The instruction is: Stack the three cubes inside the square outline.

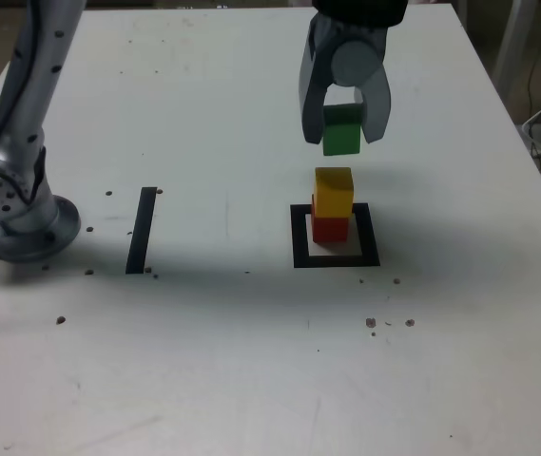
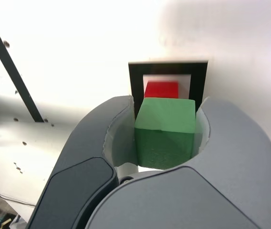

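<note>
Green cube (image 1: pixel 341 134), clamped in my hand (image 1: pixel 343 128) above the yellow cube (image 1: pixel 334 189) on red (image 1: pixel 329 229), could land off-centre and topple the stack out of the square outline (image 1: pixel 336 256).

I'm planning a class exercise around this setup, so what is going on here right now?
A robot arm's gripper holds the green cube in the air, above a two-cube stack. The yellow cube sits on the red cube inside the square outline on the white table. The green cube is not yet placed.

Jaws grip green cube (image 1: pixel 341 131) above yellow cube (image 1: pixel 334 193) on red cube (image 1: pixel 329 228).
</note>
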### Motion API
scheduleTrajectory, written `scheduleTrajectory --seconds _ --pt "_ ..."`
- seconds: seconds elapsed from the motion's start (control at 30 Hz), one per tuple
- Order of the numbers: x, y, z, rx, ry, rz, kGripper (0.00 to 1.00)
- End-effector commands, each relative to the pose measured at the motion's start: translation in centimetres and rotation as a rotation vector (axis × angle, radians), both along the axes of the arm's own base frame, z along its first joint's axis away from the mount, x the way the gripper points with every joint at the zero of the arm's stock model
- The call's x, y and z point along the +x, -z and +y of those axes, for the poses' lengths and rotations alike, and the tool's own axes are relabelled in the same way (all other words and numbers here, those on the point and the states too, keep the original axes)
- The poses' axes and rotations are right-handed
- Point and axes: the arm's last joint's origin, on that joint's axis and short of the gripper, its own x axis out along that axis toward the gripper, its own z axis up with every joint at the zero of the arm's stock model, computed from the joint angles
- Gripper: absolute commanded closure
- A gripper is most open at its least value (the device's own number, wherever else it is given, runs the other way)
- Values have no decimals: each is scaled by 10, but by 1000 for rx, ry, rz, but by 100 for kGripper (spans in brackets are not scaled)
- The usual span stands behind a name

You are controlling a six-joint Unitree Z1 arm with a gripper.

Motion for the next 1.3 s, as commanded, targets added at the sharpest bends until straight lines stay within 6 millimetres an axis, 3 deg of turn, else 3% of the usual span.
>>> scheduleTrajectory --seconds 0.0,0.43,1.27 --pt "-6 -3 -7 -2 6 26 71" --pt "-7 7 -36 4 26 63 71" --pt "-2 15 -38 24 25 51 70"
